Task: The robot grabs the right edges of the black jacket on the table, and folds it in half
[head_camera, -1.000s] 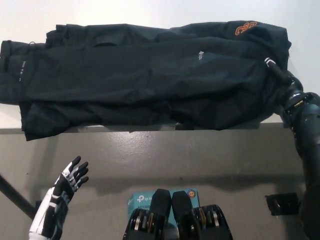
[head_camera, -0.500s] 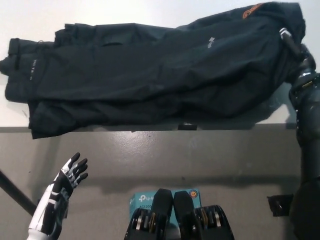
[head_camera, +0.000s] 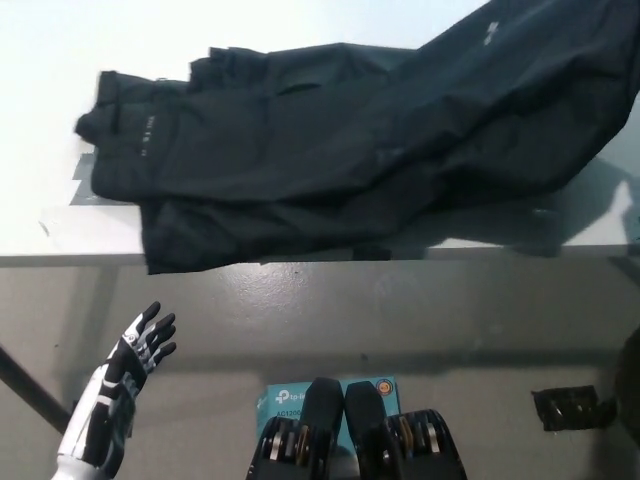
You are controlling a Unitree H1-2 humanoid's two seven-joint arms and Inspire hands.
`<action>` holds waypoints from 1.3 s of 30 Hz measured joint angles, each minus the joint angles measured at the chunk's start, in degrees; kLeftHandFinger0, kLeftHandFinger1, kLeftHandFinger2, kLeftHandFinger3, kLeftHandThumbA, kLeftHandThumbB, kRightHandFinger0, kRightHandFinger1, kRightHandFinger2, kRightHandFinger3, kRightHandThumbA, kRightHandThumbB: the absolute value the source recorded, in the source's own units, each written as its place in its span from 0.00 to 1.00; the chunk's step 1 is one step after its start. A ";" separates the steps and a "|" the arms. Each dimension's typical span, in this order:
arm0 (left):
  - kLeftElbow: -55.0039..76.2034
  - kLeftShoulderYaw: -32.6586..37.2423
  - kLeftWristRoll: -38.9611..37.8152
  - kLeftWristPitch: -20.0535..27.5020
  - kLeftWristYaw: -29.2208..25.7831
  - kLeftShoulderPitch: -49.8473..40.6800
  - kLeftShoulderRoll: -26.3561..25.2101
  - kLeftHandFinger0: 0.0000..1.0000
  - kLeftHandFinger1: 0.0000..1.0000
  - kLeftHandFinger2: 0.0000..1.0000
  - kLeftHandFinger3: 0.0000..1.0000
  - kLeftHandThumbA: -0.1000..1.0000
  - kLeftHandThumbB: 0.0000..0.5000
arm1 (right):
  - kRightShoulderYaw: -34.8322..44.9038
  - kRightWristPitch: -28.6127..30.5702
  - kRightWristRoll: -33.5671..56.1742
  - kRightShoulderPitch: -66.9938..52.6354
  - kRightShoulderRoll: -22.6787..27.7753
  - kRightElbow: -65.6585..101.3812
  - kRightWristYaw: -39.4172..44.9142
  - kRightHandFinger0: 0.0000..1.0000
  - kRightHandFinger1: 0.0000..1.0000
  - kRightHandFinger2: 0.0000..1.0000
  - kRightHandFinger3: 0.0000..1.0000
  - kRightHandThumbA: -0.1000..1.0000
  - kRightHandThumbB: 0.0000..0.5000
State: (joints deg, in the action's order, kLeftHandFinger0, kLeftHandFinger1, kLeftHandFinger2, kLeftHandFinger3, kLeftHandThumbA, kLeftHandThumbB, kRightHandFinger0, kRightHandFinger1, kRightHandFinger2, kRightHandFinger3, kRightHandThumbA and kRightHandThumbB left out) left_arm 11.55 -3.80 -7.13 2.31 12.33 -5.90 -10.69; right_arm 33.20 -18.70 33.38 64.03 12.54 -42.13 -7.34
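The black jacket (head_camera: 340,150) lies across the white table (head_camera: 60,60), with its left sleeve end near the table's left part. Its right side is raised off the table and runs up out of the picture at the top right, casting a shadow on the table below it. My black right hand is out of the picture; only a dark bit of the right arm (head_camera: 632,390) shows at the right edge. At the lower left my white left hand (head_camera: 135,355) rests in front of the table, open, fingers spread, holding nothing.
The table's front edge crosses the picture at about mid height, and the jacket's lower hem hangs slightly over it. On the grey floor lie a teal box (head_camera: 285,400) and a small black object (head_camera: 570,408).
The jacket's right side has been lifted higher and out of the picture with the right hand. The rest of the jacket has slid to the right on the table. The left hand has barely moved.
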 measured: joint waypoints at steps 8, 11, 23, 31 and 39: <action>0.01 0.01 0.01 -0.01 -0.01 0.14 0.00 1.00 1.00 1.00 1.00 1.00 0.69 | -10.47 -0.18 -3.28 5.49 0.46 -0.09 0.83 0.00 0.34 0.78 0.84 0.00 0.23; 0.01 0.01 0.04 -0.03 -0.01 0.29 0.00 1.00 1.00 1.00 1.00 1.00 0.68 | -16.59 -0.09 -5.62 8.29 -0.08 -1.19 2.10 0.00 0.35 0.80 0.74 0.00 0.33; 0.05 0.31 0.10 -0.54 0.01 1.38 0.00 1.00 1.00 1.00 1.00 1.00 0.63 | -41.74 3.82 -18.97 15.48 -8.33 -11.18 8.31 0.00 0.40 0.75 0.74 0.00 0.39; 0.02 0.81 0.10 -0.91 0.11 1.70 -0.02 1.00 1.00 1.00 1.00 1.00 0.70 | -53.52 8.95 -27.57 16.22 -14.67 -20.13 9.64 0.00 0.31 0.62 0.50 0.00 0.42; 0.32 2.46 0.14 -2.60 0.15 2.56 -0.14 1.00 1.00 1.00 1.00 1.00 0.73 | -57.85 15.00 -33.63 18.02 -23.53 -30.55 9.48 0.23 0.58 0.78 0.63 0.00 0.33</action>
State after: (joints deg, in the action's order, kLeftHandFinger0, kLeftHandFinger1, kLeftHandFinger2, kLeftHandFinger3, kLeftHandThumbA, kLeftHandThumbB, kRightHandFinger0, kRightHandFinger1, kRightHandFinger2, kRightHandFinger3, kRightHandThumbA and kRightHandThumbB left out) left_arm 11.87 -1.34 -6.98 -0.28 12.48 -3.34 -10.83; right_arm -24.65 -3.70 -0.25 82.05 -10.99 -72.68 2.14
